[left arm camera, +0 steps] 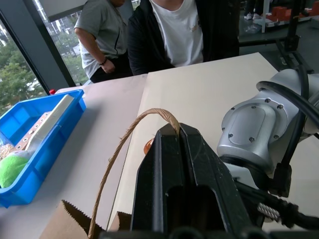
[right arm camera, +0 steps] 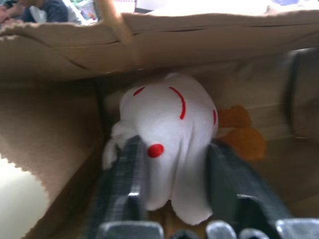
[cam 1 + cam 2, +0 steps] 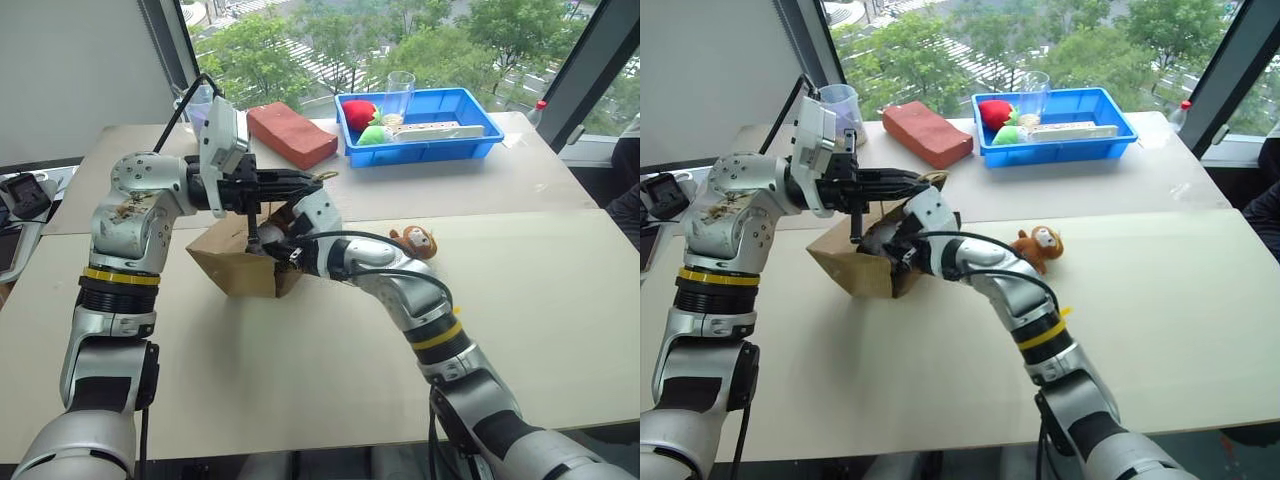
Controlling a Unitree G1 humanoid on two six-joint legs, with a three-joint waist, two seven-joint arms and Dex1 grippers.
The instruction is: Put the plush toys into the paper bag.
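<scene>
We see a rounded white plush toy (image 2: 167, 134) with red marks between our right gripper's (image 2: 174, 172) parted jaws, inside the brown paper bag (image 3: 240, 265). Our left gripper (image 1: 179, 137) pinches the bag's cord handle (image 1: 124, 144) with closed jaws.

No text, label, brand, number or sign can be read anywhere in these pictures. The paper bag (image 3: 240, 265), the blue bin (image 3: 420, 125) and the brick-shaped block (image 3: 291, 134) all show plain faces, and the white plush toy (image 2: 167, 134) between the right fingers bears only red marks, not letters.
</scene>
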